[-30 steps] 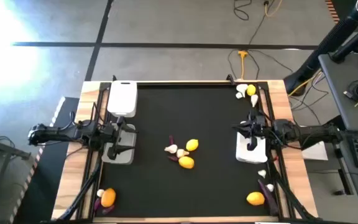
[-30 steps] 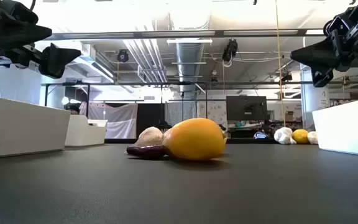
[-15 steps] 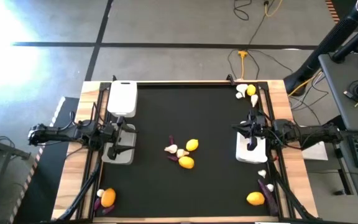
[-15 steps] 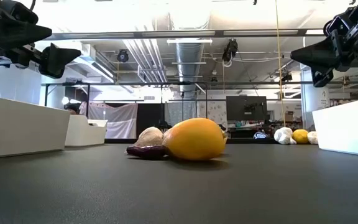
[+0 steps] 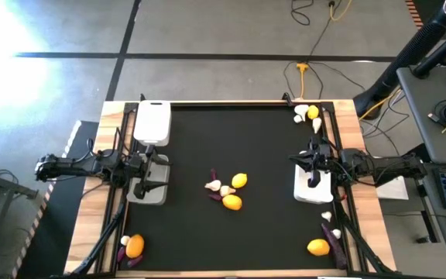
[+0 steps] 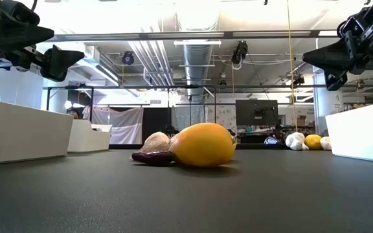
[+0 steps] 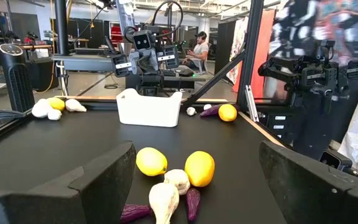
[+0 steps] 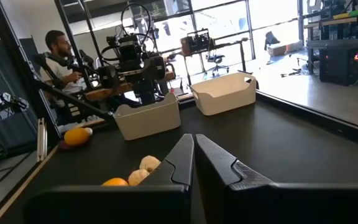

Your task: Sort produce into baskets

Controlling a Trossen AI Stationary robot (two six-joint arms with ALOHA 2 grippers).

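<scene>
The black table (image 5: 262, 139) carries everything, its wooden border showing along the left and right edges. Both dark arms reach in from the sides at mid-table. The left gripper (image 5: 147, 187) hovers above a white basket (image 5: 146, 194) at the left edge, its fingers (image 7: 104, 180) spread wide apart. The right gripper (image 5: 313, 177) hovers above another white basket (image 5: 313, 188) at the right edge, its fingers (image 8: 173, 165) pressed together with nothing between them. A third white basket (image 5: 152, 122) sits in the far left corner, just beyond the one under the left arm.

Produce lies in four groups. At the table's centre, two yellow-orange citrus fruits (image 5: 239, 180) lie with two white garlic bulbs (image 5: 214, 186) and small purple eggplants (image 5: 217, 196), all close together or touching. In the far right corner, garlic bulbs (image 5: 300, 113) lie beside a citrus fruit (image 5: 313, 113). In the near right corner are an orange citrus (image 5: 318, 247), an eggplant (image 5: 332, 233) and two garlic bulbs (image 5: 326, 216). In the near left corner, an orange citrus (image 5: 135, 246) lies with a garlic bulb (image 5: 124, 241) and two eggplants (image 5: 134, 261).

Beyond the table, a seated person (image 8: 58, 46) shows in the right wrist view.
</scene>
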